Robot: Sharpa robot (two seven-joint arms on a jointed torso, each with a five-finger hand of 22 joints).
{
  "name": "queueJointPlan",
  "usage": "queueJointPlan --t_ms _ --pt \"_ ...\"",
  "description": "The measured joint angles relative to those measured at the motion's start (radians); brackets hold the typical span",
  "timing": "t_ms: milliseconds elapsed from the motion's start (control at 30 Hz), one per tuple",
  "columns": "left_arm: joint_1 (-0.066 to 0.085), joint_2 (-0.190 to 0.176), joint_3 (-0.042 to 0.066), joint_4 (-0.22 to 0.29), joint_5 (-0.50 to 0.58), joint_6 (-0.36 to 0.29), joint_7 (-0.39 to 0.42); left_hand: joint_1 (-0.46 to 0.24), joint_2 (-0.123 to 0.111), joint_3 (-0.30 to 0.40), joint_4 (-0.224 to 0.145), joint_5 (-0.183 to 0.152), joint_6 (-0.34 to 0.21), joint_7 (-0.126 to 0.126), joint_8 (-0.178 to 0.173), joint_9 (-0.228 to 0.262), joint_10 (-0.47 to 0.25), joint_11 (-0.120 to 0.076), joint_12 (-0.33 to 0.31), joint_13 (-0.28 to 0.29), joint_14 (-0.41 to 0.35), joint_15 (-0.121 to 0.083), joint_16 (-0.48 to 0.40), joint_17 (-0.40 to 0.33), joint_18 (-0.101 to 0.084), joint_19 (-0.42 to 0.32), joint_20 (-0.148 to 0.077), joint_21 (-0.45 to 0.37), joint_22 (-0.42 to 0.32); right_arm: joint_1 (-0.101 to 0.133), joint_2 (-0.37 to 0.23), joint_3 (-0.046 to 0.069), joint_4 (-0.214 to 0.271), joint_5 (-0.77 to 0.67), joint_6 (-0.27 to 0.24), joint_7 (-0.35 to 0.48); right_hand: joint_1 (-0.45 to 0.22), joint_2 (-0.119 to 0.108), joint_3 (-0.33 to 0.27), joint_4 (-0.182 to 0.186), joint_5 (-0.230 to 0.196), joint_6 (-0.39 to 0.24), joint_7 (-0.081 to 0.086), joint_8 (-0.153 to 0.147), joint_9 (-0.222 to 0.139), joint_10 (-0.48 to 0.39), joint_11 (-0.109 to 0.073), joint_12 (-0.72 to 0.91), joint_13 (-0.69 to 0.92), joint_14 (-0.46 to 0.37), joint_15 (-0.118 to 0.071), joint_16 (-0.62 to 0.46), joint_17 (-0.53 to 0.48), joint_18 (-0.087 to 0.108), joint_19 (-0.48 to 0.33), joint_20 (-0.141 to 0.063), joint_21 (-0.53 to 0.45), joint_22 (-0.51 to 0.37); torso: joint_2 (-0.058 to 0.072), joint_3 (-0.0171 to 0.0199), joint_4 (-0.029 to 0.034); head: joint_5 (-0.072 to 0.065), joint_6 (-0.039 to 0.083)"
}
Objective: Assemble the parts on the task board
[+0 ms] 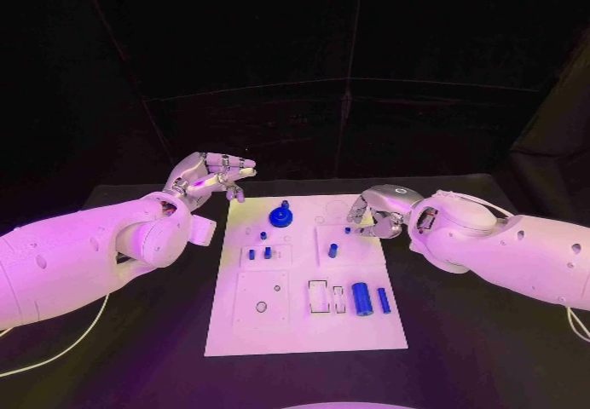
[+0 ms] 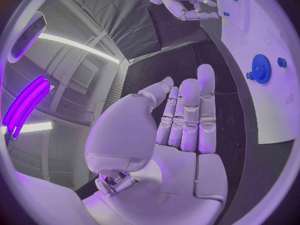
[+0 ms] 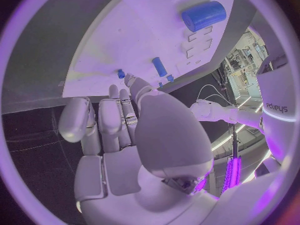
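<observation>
The white task board [image 1: 308,328] lies in the middle of the black table. On it stand a blue gear [image 1: 281,217] [image 2: 260,68], several short blue pegs [image 1: 259,252] and one more peg [image 1: 332,250] [image 3: 160,66]. Two blue cylinders [image 1: 361,298] [image 3: 203,15] lie near its right edge. My right hand [image 1: 378,213] [image 3: 125,130] [image 2: 184,5] is at the board's far right edge, fingers curled, holding nothing, a small blue part [image 1: 348,230] [image 3: 120,73] near its fingertips. My left hand [image 1: 209,179] [image 2: 181,125] hovers beyond the board's far left corner, fingers straight, holding nothing.
Black table [image 1: 492,341] surrounds the board on all sides. A white cable [image 1: 61,345] trails under my left arm at the near left. Rectangular slots [image 1: 326,296] and a round hole [image 1: 261,306] mark the board's near half.
</observation>
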Motion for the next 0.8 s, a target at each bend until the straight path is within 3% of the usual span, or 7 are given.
queueJointPlan --t_ms 367,800 --pt "0.0 -0.004 0.0 0.024 0.059 0.017 0.038 0.0 0.0 -0.005 0.0 0.0 0.0 0.0 0.0 -0.002 0.0 0.0 0.0 -0.001 -0.007 0.0 0.0 -0.005 -0.001 0.0 0.0 -0.01 -0.007 -0.021 0.043 0.001 -0.036 -0.044 0.013 -0.005 -0.005 -0.004 0.025 0.0 0.0 -0.004 0.004 -0.011 0.0 0.007 0.007 -0.013 -0.03 0.0 0.007 0.015 0.001 0.0 0.007 0.007 0.011 0.014 0.0 -0.0006 0.0016 0.001 -0.006" --pt "0.0 -0.006 -0.001 0.026 0.084 0.028 0.049 0.0 0.0 -0.005 0.0 0.0 -0.004 0.004 0.0 -0.002 -0.004 0.004 0.0 -0.001 -0.007 0.0 0.0 -0.006 -0.001 -0.003 0.003 -0.01 -0.008 -0.024 0.061 0.001 -0.06 -0.054 0.011 -0.013 -0.008 -0.008 0.054 -0.002 -0.008 0.0 0.007 -0.017 0.001 0.011 0.011 -0.018 -0.05 0.0 0.007 0.015 -0.001 0.0 0.007 0.007 0.011 0.016 0.0 0.0002 0.0016 0.005 -0.014"
